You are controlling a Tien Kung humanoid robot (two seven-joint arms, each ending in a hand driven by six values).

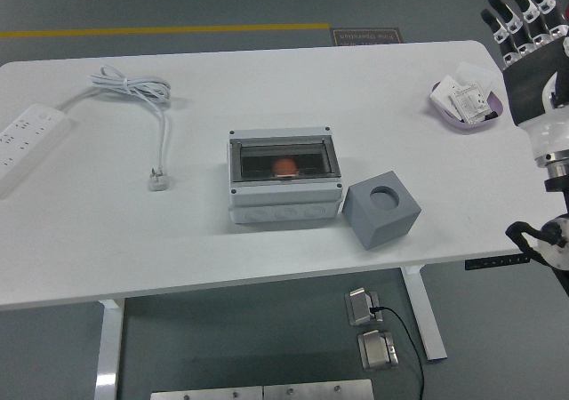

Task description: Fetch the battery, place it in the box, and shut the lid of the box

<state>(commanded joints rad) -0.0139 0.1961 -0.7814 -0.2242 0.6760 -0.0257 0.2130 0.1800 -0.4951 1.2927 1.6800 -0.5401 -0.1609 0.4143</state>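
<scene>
A grey box [284, 176] with a dark see-through lid lying down over it stands mid-table. Through the lid an orange object [284, 166] shows inside. A lilac dish [468, 104] at the far right holds white packets. My right hand [523, 16] is raised beyond the table's right edge, past the dish, its fingers spread and holding nothing. The left arm is out of the picture.
A grey cube [380, 208] with a round hole on top sits right of the box. A white power strip [27, 142] lies at the left edge, its cable and plug [160, 181] trailing toward the middle. Under the table are metal foot pedals [366, 308].
</scene>
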